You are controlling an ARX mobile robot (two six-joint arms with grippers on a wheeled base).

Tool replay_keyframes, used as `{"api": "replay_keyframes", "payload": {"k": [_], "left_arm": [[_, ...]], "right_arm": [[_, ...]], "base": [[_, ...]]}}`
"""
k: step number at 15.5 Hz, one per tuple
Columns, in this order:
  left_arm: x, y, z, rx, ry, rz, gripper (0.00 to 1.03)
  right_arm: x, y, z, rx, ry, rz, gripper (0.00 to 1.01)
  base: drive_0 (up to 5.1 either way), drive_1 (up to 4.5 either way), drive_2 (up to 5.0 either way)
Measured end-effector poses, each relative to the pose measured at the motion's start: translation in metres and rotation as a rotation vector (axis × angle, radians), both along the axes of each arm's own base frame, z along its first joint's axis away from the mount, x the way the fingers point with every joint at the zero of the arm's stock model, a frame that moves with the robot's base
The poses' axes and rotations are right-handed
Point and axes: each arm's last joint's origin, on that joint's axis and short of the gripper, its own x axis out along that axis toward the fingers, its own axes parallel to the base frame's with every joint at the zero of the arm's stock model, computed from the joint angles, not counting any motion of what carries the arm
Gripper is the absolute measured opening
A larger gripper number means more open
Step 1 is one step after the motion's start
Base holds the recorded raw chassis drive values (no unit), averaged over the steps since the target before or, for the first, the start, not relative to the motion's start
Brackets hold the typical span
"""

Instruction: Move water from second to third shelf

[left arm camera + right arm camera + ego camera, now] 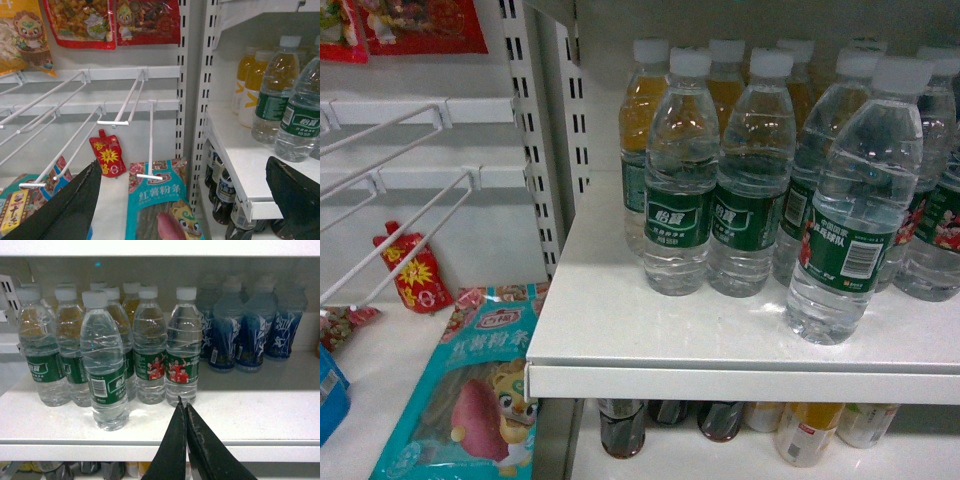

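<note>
head view: the water [855,205], a clear ribbed bottle with white cap and green label band, stands upright at the right of the frame, forward of its row and nearest the front lip of the white shelf [620,330]. neither of my arms appears in this view. right wrist view: the same bottle [104,365] sits left of centre, ahead of the other green-label bottles [150,355]; blue-labelled bottles [250,330] fill the upper right. my right gripper [185,407], at bottom centre, is clenched tip to tip on nothing, short of the row and to the right of the target. left wrist view: my left gripper [185,172] is released, its dark fingers [75,205] spread to the lower corners, with hook rails [120,107] and snack packets [160,205] beyond; it grasps nothing.

step in hand, as i judge it: approach and grasp. i should part the right jaws, shift toward the left of that frame, and close on the ribbed body near the label, coming in level so neighbours are not toppled.

not resolved: the destination shelf cannot be identified with certainty; only the lower parts of bottles show under the lip at the bottom of the head view. the rear rows are blurred, and label text is unreadable.
</note>
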Motion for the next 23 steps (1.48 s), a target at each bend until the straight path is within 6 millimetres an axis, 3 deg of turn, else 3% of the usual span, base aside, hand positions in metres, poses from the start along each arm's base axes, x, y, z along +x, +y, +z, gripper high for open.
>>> {"api": "replay_keyframes", "payload": {"k": [2,9,10,23], "left_arm": [[0.0,0.0,0.0,0.0,0.0,0.0,0.98],[0.0,0.0,0.0,0.0,0.0,0.0,0.98],[0.0,0.0,0.0,0.0,0.0,0.0,0.98],[0.0,0.0,0.0001,0.0,-0.001,0.0,0.98]], "right_arm": [[0.0,0.0,-0.0001,-0.001,0.002,0.0,0.06],[0.0,0.0,-0.0001,-0.001,0.001,0.0,0.94],[0.0,0.0,-0.0001,0.0,0.001,0.0,1.0],[0.0,0.0,-0.0001,0.0,0.001,0.0,0.98]], "base": [[0.0,0.0,0.0],[0.0,0.0,0.0],[0.0,0.0,0.0],[0.0,0.0,0.0]]}}
